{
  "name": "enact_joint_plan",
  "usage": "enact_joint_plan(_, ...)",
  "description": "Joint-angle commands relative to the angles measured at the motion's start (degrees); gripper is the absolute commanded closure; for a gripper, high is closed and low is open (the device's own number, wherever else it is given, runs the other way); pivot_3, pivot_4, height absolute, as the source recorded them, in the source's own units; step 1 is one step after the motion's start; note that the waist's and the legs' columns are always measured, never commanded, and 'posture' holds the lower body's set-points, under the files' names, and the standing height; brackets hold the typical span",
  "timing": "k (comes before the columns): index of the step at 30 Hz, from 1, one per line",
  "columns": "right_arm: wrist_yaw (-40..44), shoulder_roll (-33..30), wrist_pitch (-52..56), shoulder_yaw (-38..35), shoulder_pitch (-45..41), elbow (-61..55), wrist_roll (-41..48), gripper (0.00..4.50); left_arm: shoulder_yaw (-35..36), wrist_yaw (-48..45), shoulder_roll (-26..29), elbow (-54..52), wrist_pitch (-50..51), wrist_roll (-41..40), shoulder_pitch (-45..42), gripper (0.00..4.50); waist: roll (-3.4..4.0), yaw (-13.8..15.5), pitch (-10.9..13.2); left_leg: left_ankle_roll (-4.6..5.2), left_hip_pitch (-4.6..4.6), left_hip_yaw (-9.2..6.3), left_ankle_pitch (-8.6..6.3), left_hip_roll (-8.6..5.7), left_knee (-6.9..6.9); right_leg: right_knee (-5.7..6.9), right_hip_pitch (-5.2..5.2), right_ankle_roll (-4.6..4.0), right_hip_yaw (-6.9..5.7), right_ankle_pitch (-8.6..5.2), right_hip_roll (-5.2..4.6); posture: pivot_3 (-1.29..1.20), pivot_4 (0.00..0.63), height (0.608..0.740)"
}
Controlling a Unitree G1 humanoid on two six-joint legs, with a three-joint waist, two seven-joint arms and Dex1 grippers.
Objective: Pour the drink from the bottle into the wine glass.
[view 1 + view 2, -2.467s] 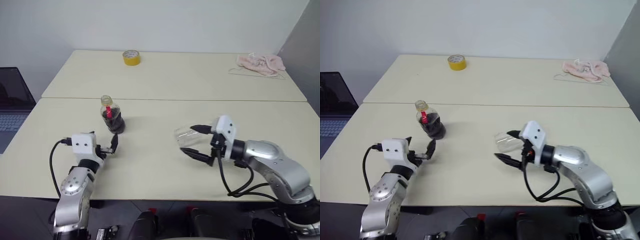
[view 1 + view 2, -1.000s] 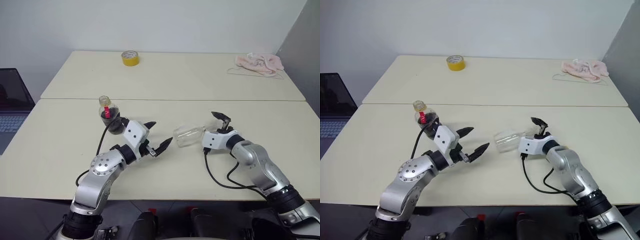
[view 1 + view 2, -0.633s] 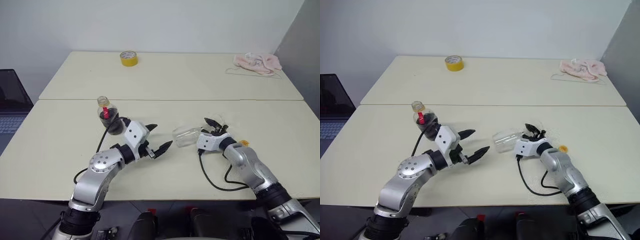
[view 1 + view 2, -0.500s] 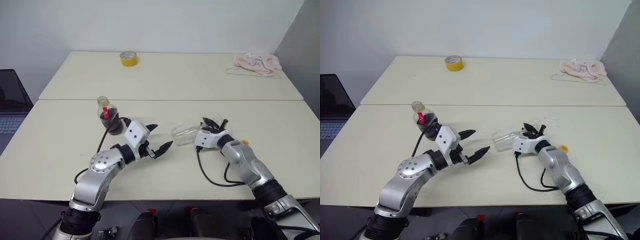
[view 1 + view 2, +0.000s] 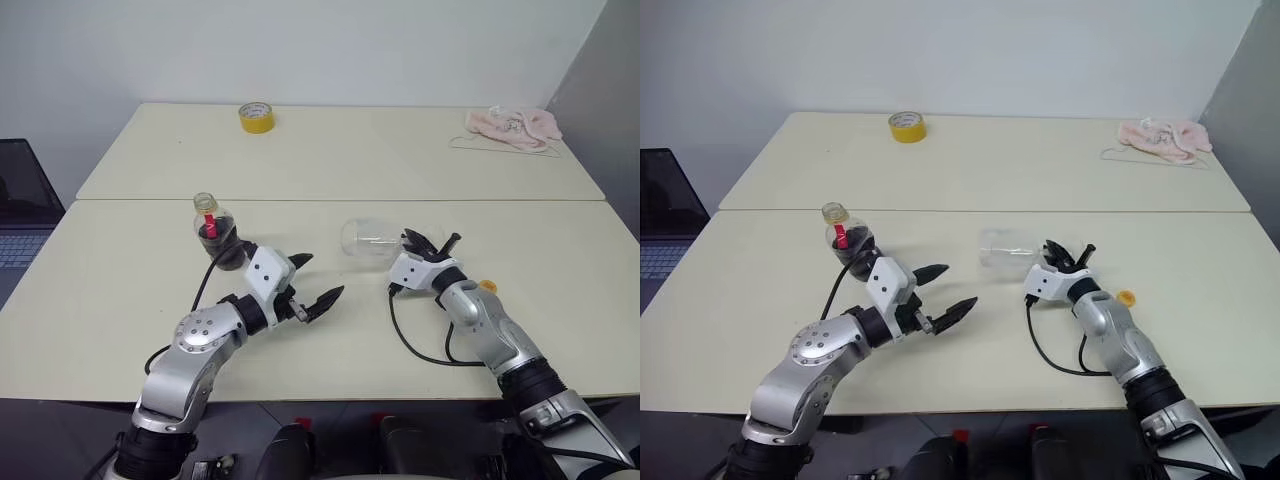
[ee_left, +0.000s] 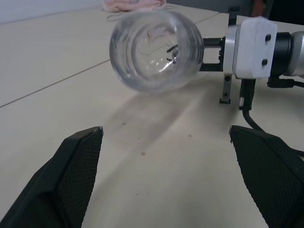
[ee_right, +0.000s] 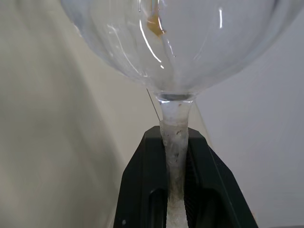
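Gripping the stem of the wine glass (image 5: 368, 240), the right gripper (image 5: 428, 243) has both black fingers (image 7: 142, 190) closed on it, and the glass lies sideways, its bowl off the table (image 5: 120, 290) and its mouth facing the robot's left. The left gripper (image 5: 315, 283) hovers well above the table, well back from the front edge, fingers spread wide and empty. The bottle (image 5: 216, 233), uncapped, stands upright behind the left arm toward the table's left side, dark drink (image 5: 222, 240) in its belly. A small yellow cap (image 5: 487, 287) lies beside the right forearm
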Motion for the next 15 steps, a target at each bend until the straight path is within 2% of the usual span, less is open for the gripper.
enact_joint_plan(1, 4.8, 2.7, 0.5, -2.1, 1.2, -6.9, 8.1, 4.36, 2.7, -1.7, 1.9, -2.7, 0.2, -2.1, 0.7, 0.0, 0.01, 0.1, 0.0, 0.0, -0.01, -0.01, 0.0, 0.0, 0.0, -0.01, 0.0, 0.0, -0.01, 0.0, 0.0, 0.0, 0.15, 0.74)
enact_joint_plan(10, 17.7, 11.9, 8.6, -4.8, 5.1, -13.2, 30.4, 4.36, 4.0, -2.4, 3.1, -2.5, 0.6, -3.5, 2.3, 0.0, 0.05, 0.2, 0.0, 0.03, -0.02, -0.06, -0.02, -0.01, 0.01, -0.02, 0.0, 0.0, -0.03, 0.0, -0.01, 0.0, 0.15, 0.74)
enact_joint_plan(15, 19.9, 14.0, 7.0, -5.4, 4.7, -11.9, 34.8, 4.36, 3.5, -4.2, 3.6, -3.3, 1.1, -4.7, 3.6, 0.0, 0.08, 0.2, 0.1, 0.2, -0.03, -0.07, -0.11, -0.01, 0.0, -0.01, -0.04, -0.01, -0.04, 0.0, -0.01, 0.0, 0.15, 0.74)
